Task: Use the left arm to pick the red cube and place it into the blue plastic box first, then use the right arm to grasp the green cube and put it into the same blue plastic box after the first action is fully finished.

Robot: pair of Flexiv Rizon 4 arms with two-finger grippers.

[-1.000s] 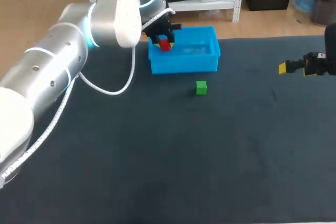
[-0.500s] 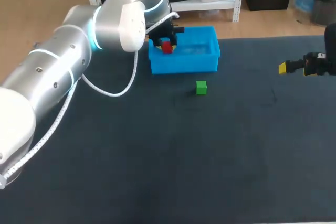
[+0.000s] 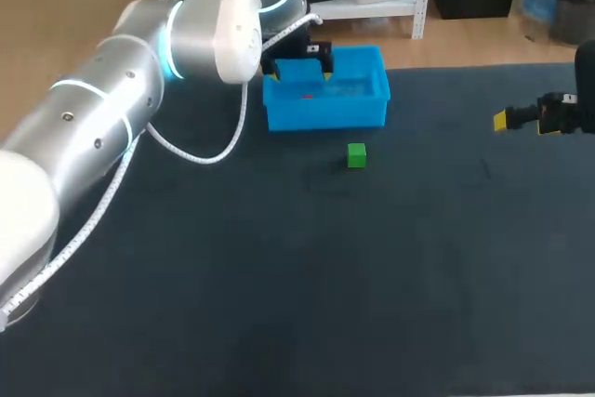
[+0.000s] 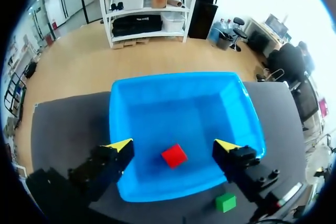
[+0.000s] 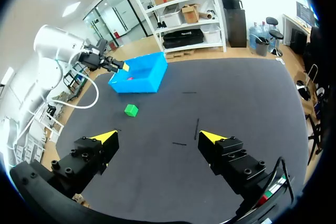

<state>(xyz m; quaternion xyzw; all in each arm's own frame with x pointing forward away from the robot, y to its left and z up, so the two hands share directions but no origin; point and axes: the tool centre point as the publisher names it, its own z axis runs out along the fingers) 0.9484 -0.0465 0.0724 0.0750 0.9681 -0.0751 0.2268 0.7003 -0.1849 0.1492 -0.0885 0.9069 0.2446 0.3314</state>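
The red cube (image 4: 174, 156) lies loose on the floor of the blue plastic box (image 4: 137, 90), a sliver of it showing in the head view (image 3: 307, 95). My left gripper (image 4: 174, 145) hangs open just above the box (image 3: 372, 109), its yellow tips wide apart on either side of the cube, not touching it. The green cube (image 3: 356, 155) (image 4: 226, 202) (image 5: 131, 110) sits on the dark mat a little in front of the box (image 5: 142, 80). My right gripper (image 5: 157, 136) stands open and empty at the table's right side (image 3: 507, 119), far from both cubes.
The dark mat (image 3: 307, 276) covers the whole table. A white cable (image 3: 200, 160) hangs from my left arm over the mat, left of the box.
My left gripper has opened and let go of the red cube, which dropped into the blue box. The gripper rose slightly. My right arm has not moved.
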